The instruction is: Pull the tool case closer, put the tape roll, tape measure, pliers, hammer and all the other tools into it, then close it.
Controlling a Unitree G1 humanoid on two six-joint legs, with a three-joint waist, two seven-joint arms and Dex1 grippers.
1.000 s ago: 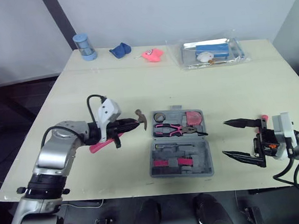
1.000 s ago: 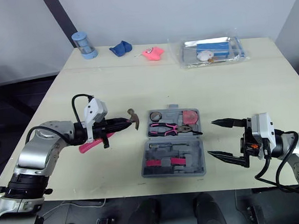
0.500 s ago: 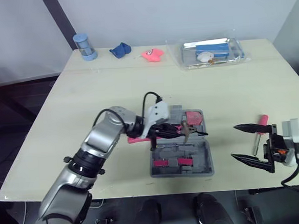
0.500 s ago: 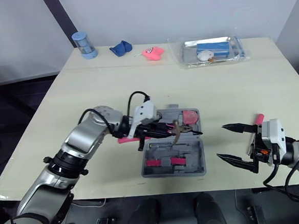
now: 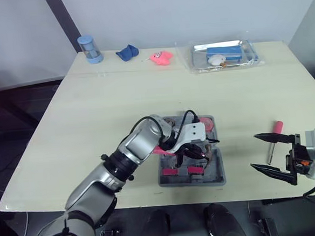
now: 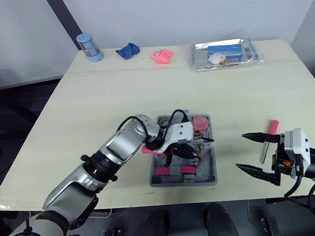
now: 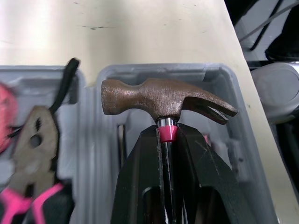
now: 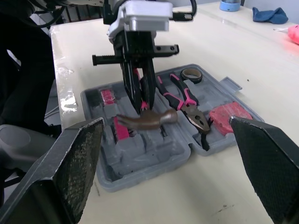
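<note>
Cream table (image 5: pixel 91 101), grey tool case (image 5: pixel 218 172) lying open near its front edge; tape roll (image 8: pixel 190 73), pliers (image 8: pixel 189 105) and pink tape measure (image 5: pixel 204 125) sit in the case's far half. Left gripper (image 7: pixel 167 133) is clamped on the hammer (image 7: pixel 163 97) right under the head. The head is over the case's near, moulded half and the pink handle trails out past the case's left edge, so the long axis runs roughly across the case, head toward the right; can't tell whether the head touches the tray yet. My read: step in hand is seating the hammer; that axis has to match the slot before release, else it rides proud and the lid won't shut. Right gripper (image 5: pixel 253 152) spread wide, empty, well right of the case. Pink-handled tool (image 5: pixel 273 139) — probably a screwdriver — lies on the table right of the case, just beside that gripper; right arm is clearly the nearer one for it. Blue cup (image 5: pixel 90 48) and bagged items (image 5: pixel 223 54) sit far beyond the case — not task items.
</note>
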